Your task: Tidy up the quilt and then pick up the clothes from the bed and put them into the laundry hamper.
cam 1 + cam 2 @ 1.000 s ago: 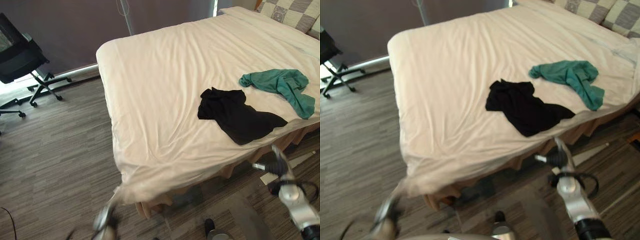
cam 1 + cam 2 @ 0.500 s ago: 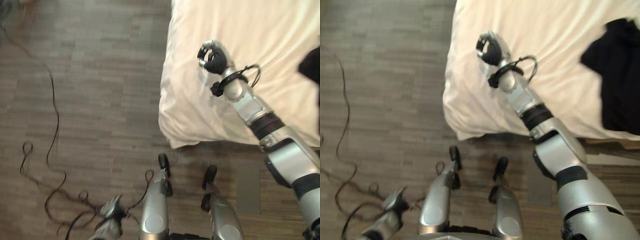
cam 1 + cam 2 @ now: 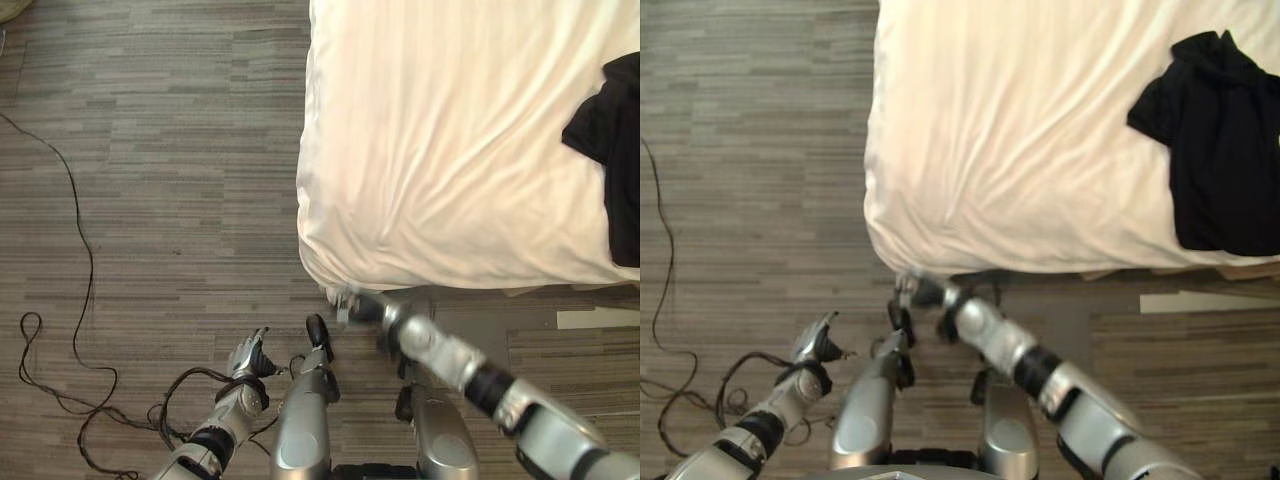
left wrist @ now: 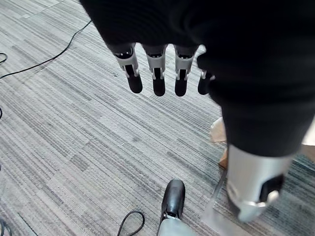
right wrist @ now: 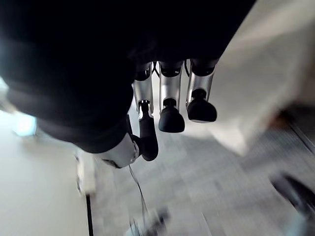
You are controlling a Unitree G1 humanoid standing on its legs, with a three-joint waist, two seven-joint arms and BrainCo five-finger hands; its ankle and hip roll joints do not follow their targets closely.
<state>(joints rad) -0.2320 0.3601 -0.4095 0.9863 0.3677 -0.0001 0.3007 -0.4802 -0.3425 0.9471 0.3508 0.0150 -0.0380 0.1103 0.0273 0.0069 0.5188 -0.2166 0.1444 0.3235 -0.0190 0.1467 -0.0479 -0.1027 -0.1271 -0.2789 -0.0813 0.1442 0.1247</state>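
You are looking down on one bed (image 3: 560, 278) under one white quilt (image 3: 440, 150), with one black garment (image 3: 1215, 150) lying on the quilt toward the bed's near side edge. Your right hand (image 3: 350, 306) is hanging just below the quilt's near corner with fingers loosely curled, gripping the quilt. Your left hand (image 3: 248, 356) is hovering over the floor (image 3: 150, 200) beside the bed, fingers straight and empty.
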